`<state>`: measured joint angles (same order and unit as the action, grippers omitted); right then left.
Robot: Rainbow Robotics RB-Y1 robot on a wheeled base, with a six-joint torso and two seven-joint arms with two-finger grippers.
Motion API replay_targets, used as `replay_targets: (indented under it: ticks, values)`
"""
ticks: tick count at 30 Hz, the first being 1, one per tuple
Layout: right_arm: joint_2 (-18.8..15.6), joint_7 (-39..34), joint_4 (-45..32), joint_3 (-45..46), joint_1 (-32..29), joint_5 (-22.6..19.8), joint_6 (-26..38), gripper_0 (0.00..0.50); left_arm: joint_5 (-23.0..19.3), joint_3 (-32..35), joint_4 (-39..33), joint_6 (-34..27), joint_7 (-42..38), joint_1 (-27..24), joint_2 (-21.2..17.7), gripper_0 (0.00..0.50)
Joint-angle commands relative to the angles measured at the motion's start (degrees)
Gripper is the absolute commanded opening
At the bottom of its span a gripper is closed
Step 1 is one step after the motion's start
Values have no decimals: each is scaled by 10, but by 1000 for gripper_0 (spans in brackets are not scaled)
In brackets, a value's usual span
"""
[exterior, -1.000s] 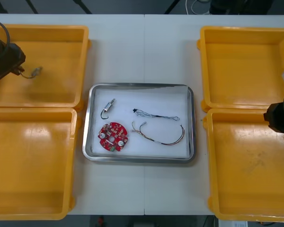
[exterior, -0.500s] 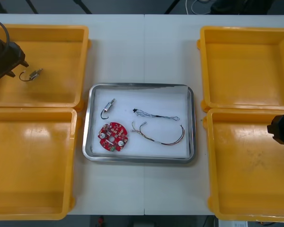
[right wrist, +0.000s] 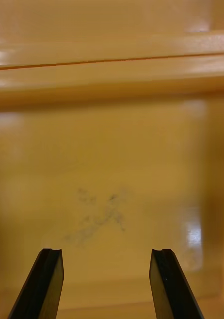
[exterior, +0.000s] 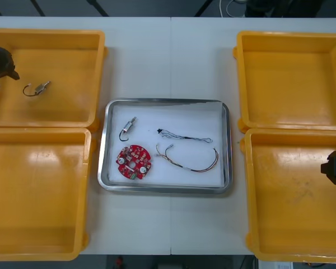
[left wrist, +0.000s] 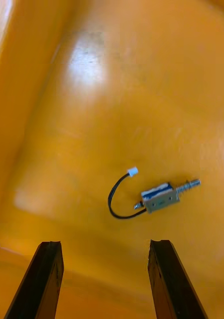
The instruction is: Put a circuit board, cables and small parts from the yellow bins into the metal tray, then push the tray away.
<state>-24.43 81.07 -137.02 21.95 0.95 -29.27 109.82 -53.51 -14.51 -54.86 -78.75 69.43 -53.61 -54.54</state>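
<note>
**Fig.: pick-up of a small part, seen from above the table.** The left gripper [left wrist: 104,244] hangs over the far left yellow bin [exterior: 56,35], fingers apart & holding nothing. The small metal part [left wrist: 161,196], w/ a short black lead [left wrist: 113,202] looped off one end, lies flat on the bin floor just beyond the fingertips, touching neither. The right gripper [right wrist: 106,251] waits over the near right yellow bin [exterior: 291,196], fingers likewise apart, nothing betw. them. The metal tray [exterior: 167,102], mid-table, already holds a circuit board [exterior: 134,162], a second small part [exterior: 129,128], a blue-and-white cable [exterior: 185,136] & a red-and-yellow cable [exterior: 197,166]. Judged step: grasp & lift. To do it well, prob. advance until the metal body, not the lead, sits betw. the fingers. Turn the wrist so they close across its narrow sides, and go low enough to catch it w/o scraping the floor. Then lift clear of the bin wall before crossing to a bare patch of the tray.
</note>
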Motion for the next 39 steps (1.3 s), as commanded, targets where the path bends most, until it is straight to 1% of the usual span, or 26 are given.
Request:
replay_targets:
  ticks: [1, 8, 10, 15, 18, 20, 25, 28, 31, 34, 39]
  values:
    - [1, -27, -17, 5, -15, -8, 2, 500, -5, 21, -57, -38, 53, -1, -46, 500]
    - [1, -33, -6, 2, -15, -15, 2, 500, -4, 22, -121, -94, 114, -4, -66, 500]
    - [0, -33, -5, 0, -15, -18, 2, 500, -4, 22, -130, -104, 138, -3, -66, 500]
    - [1, -34, -5, -1, -15, -19, 2, 500, -3, 19, -132, -105, 218, -3, -62, 500]
    - [0, -33, -6, -1, -15, -20, 2, 500, 3, 9, -130, -96, 258, -3, -56, 500]
    - [0, -33, -6, -1, -15, -22, 2, 500, 9, -10, -130, -82, 282, -3, -52, 500]
    - [0, -34, -6, -1, -15, -22, 2, 500, 2, -47, -128, -43, 296, -3, -50, 500]
    - [0, -33, -6, -1, -15, -21, 2, 500, -2, -63, -120, -20, 300, -3, -40, 500]
    - [0, -33, -5, -1, -15, -22, 2, 500, -5, -65, -95, 6, 323, -3, -25, 500]
    - [0, -33, -5, -1, -15, -22, 2, 500, -9, -65, -61, 36, 366, -3, -7, 500]
    - [0, -33, -5, -1, -15, -19, 2, 500, -9, -66, -27, 62, 416, -3, 13, 500]
